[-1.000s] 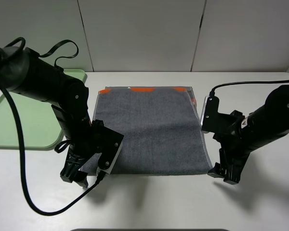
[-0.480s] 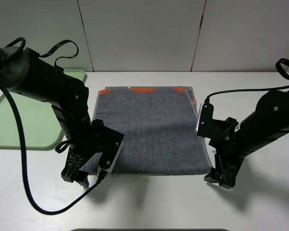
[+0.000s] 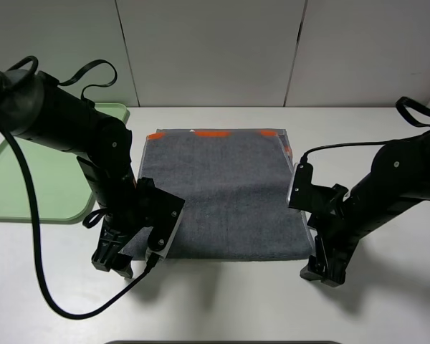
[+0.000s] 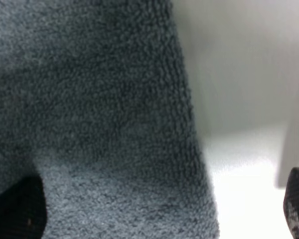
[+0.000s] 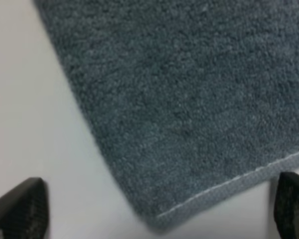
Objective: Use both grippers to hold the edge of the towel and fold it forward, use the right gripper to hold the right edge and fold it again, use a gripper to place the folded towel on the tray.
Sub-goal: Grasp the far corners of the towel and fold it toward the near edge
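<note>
The dark grey towel [image 3: 222, 193] lies flat on the white table, its orange stripes along the far edge. My left gripper [image 3: 113, 261] is down at the towel's near left corner. In the left wrist view the left gripper [image 4: 159, 214] is open, one fingertip [image 4: 17, 209] over the towel [image 4: 99, 124] and the other off it. My right gripper [image 3: 321, 272] is down at the near right corner. In the right wrist view the right gripper [image 5: 157, 219] is open, and the towel's corner [image 5: 189, 99] lies between its spread fingertips [image 5: 20, 206]. The pale green tray [image 3: 29, 179] lies at the far left.
Black cables trail from both arms, one looping over the table in front of the left arm [image 3: 57, 301]. A grey panelled wall [image 3: 215, 50] stands behind the table. Bare white table [image 3: 229, 301] shows in front of the towel.
My right arm has moved left and toward the near edge, bringing its gripper closer to the towel's near right corner. The left arm and the towel have not moved.
</note>
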Available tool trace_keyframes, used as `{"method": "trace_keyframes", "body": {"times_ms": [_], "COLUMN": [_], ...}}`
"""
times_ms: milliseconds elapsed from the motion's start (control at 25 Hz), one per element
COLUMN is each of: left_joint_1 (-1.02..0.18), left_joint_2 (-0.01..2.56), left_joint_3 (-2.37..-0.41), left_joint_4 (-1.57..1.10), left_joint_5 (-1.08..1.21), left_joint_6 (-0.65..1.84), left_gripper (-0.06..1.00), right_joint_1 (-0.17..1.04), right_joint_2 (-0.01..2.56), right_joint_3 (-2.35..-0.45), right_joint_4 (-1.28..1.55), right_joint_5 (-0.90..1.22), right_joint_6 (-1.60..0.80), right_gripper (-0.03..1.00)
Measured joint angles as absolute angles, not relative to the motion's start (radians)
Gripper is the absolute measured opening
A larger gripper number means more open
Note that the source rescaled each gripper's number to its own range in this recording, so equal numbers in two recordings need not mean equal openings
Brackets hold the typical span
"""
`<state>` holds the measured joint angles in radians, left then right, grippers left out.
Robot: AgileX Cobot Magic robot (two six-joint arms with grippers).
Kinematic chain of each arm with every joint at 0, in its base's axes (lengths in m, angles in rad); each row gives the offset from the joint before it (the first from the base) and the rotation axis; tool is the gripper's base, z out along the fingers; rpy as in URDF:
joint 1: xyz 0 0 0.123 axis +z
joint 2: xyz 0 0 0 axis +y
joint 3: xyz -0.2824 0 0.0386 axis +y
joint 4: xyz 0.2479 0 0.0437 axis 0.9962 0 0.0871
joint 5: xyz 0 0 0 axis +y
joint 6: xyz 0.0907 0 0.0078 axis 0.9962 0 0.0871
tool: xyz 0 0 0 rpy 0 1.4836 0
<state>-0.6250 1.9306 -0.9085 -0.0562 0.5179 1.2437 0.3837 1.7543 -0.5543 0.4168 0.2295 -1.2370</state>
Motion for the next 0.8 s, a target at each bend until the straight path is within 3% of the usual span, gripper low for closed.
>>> {"method": "trace_keyframes", "body": {"times_ms": [520,800], "left_joint_1": [-0.625,-0.625], "left_joint_2": [1.931,1.931], "left_joint_3": [-0.909,-0.909], "left_joint_4": [-0.056,-0.056], "left_joint_5": [0.519,0.518], "left_joint_6": [1.242,1.242], "left_gripper": [0.96,0.96], "right_joint_1": [0.384,0.384], "right_joint_2": [1.773,1.775], "right_joint_3": [-0.561,-0.56], "right_joint_4": [0.446,0.521], "right_joint_5": [0.237,0.227], "right_joint_6": [-1.237,-1.237], "right_gripper": [0.98,0.72]}}
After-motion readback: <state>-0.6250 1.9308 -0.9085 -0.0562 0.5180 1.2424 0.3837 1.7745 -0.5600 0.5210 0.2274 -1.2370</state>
